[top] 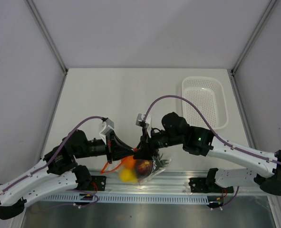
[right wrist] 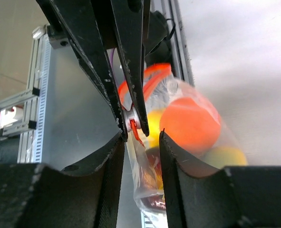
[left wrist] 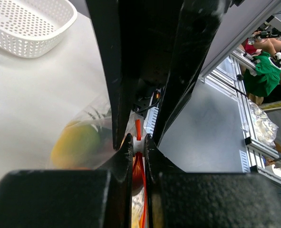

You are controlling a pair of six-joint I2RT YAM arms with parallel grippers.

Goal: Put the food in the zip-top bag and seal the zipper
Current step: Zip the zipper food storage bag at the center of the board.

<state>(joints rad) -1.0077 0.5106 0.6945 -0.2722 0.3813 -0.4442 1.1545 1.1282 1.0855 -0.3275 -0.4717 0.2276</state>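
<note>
Where the left gripper (left wrist: 139,144) clamps, zipper (left wrist: 138,127) barely shows.

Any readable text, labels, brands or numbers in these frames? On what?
None readable.
zip-top bag: no print visible.
zipper strip: plain red-orange, no characters.
white perforated basket: no markings visible.
right arm: only a green light, no characters.
Clutter beyond the table in the left wrist view: too blurred to tell whether it carries any text.
</note>
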